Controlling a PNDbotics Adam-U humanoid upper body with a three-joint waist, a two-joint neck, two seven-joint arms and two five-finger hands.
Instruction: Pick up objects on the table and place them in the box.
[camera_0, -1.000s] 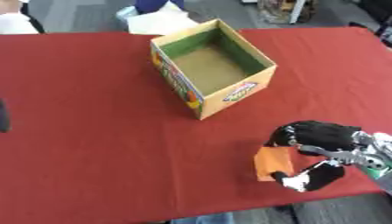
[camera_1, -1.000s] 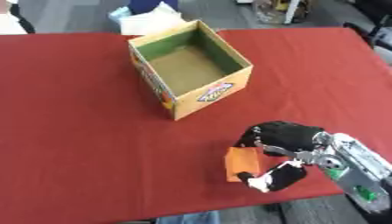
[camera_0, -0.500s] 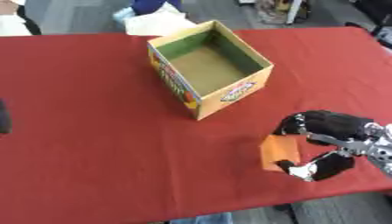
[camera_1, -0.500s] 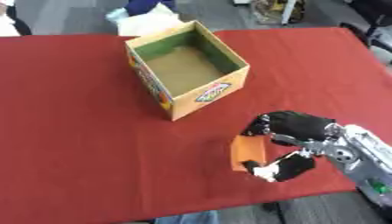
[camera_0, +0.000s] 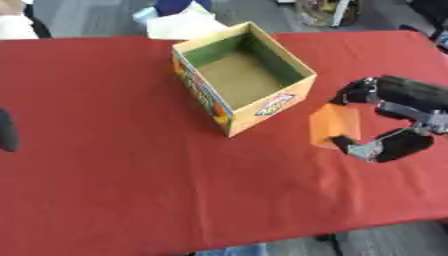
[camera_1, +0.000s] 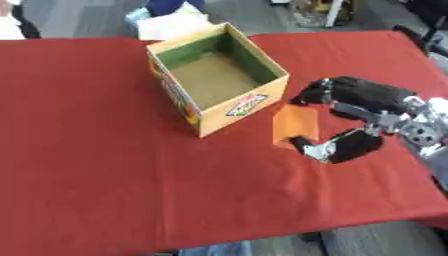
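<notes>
- Right hand (camera_1: 350, 120) pinching an orange packet (camera_1: 295, 124) between fingers and thumb; it has carried it up higher above the table, to the right of the box (camera_1: 214, 75).
- Packet not yet in the box; likely next comes lifting it over the rim.
- Dark shape just in sight at the left edge; can't tell what it is.

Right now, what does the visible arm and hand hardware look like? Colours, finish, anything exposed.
The right hand is mostly black, with chunky dark fingers and a thumb with a lighter grey patch near its tip. Behind it the wrist is silver-grey metal with a round joint and what looks like a bright strut. At the left edge, a dark shape shows; I can't tell what it is.
</notes>
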